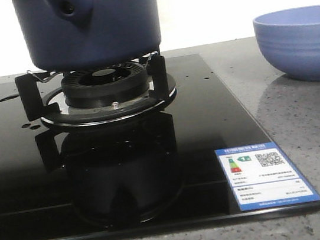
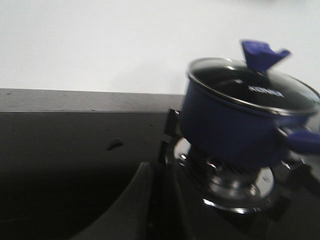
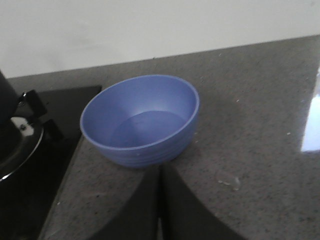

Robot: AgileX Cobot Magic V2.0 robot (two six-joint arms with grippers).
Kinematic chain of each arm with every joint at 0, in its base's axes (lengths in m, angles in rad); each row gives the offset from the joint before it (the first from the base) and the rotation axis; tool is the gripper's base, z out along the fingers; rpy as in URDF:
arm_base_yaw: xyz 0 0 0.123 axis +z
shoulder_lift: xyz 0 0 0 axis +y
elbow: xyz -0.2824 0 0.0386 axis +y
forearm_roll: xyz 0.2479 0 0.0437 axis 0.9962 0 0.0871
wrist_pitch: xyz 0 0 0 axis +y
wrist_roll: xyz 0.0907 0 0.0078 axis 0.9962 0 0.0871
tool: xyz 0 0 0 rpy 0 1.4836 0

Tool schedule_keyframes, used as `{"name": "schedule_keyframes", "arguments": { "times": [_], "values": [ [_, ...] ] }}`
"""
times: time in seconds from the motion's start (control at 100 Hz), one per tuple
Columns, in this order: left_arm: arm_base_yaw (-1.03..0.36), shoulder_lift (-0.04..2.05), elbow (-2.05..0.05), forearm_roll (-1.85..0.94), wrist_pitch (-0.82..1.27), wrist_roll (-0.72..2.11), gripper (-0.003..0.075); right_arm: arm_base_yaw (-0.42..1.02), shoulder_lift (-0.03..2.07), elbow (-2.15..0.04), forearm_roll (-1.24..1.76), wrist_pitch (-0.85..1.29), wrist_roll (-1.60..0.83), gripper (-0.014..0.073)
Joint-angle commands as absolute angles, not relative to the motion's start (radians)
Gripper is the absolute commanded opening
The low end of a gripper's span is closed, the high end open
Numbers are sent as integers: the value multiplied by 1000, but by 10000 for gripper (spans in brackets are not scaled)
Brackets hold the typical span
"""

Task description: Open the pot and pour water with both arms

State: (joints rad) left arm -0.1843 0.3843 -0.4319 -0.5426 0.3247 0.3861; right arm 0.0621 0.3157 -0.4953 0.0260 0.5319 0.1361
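Kitchen setting. Evidence: black glass gas hob (image 1: 156, 174) with burner (image 1: 106, 83) and energy label (image 1: 266, 175), set in a speckled grey stone counter (image 1: 304, 129); lidded pot (image 2: 240, 120) on burner, bowl (image 3: 140, 120) alongside.

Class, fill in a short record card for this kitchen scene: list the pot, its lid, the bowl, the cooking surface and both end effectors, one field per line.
pot: dark blue pot sitting on the gas burner, handle facing the front camera
lid: glass lid with blue knob, on the pot
bowl: light blue bowl on the grey counter, to the right of the black hob; looks empty
left end effector: fingers together, holding nothing
right end effector: fingers together, holding nothing
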Motion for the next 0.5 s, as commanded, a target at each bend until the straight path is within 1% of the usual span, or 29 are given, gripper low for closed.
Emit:
{"name": "schedule_keyframes", "arguments": {
  "times": [0.0, 0.02, 0.07, 0.09, 0.12, 0.17, 0.22, 0.29, 0.39, 0.41, 0.49],
  "values": [
    [-247, 461, -496, -549, 279, 422, 162, 112, 396, -588, 78, 540, 120, -51],
    [-261, 478, -504, -549, 279, 422, 188, 123, 406, -602, 90, 554, 120, -51],
    [-291, 522, -523, -549, 279, 422, 306, 146, 443, -634, 106, 584, 120, -51],
    [-302, 542, -533, -549, 279, 422, 335, 155, 451, -646, 108, 593, 120, -51],
    [-314, 569, -547, -549, 279, 422, 400, 165, 470, -663, 108, 602, 120, -50],
    [-330, 621, -577, -543, 288, 422, 459, 176, 490, -687, 108, 610, 120, -47],
    [-339, 672, -613, -521, 299, 426, 472, 179, 505, -706, 108, 605, 120, -28],
    [-353, 743, -676, -522, 327, 499, 471, 179, 517, -725, 108, 600, 120, 36],
    [-386, 826, -767, -609, 340, 660, 471, 179, 521, -732, 108, 596, 120, 185],
    [-390, 834, -785, -640, 337, 704, 471, 179, 521, -732, 108, 596, 120, 230],
    [-415, 880, -852, -780, 333, 880, 471, 179, 521, -732, 106, 596, 120, 330]
  ]
}}
